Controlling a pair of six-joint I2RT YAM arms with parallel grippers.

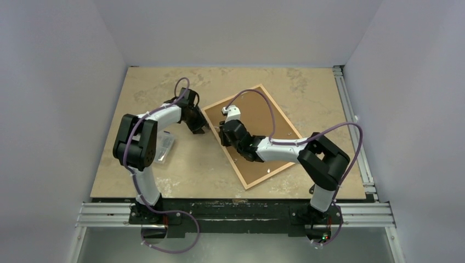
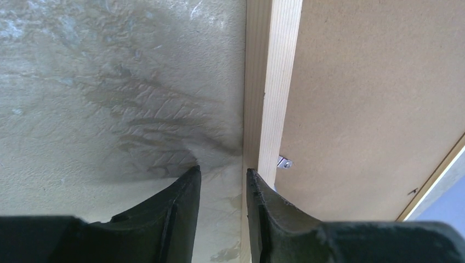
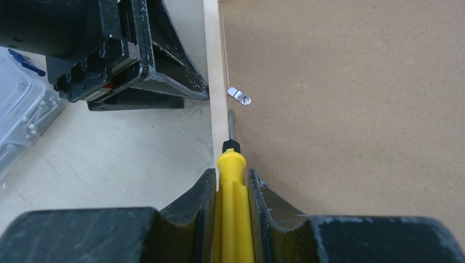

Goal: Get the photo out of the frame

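Observation:
The frame (image 1: 282, 111) lies face down and tilted at the table's middle, its brown backing board (image 1: 257, 118) up. The photo is hidden under the board. My left gripper (image 1: 198, 129) is at the frame's left edge; in the left wrist view it (image 2: 222, 172) is slightly open and empty, its right finger over the pale wood rail (image 2: 272, 82). My right gripper (image 3: 231, 175) is shut on a yellow screwdriver (image 3: 233, 186). The screwdriver's shaft runs along the rail (image 3: 215, 66) toward a small metal clip (image 3: 239, 96) on the board (image 3: 340, 98).
A clear plastic box (image 1: 164, 147) lies left of the frame beside the left arm; it also shows in the right wrist view (image 3: 19, 109). The same clip shows in the left wrist view (image 2: 284, 162). White walls enclose the table.

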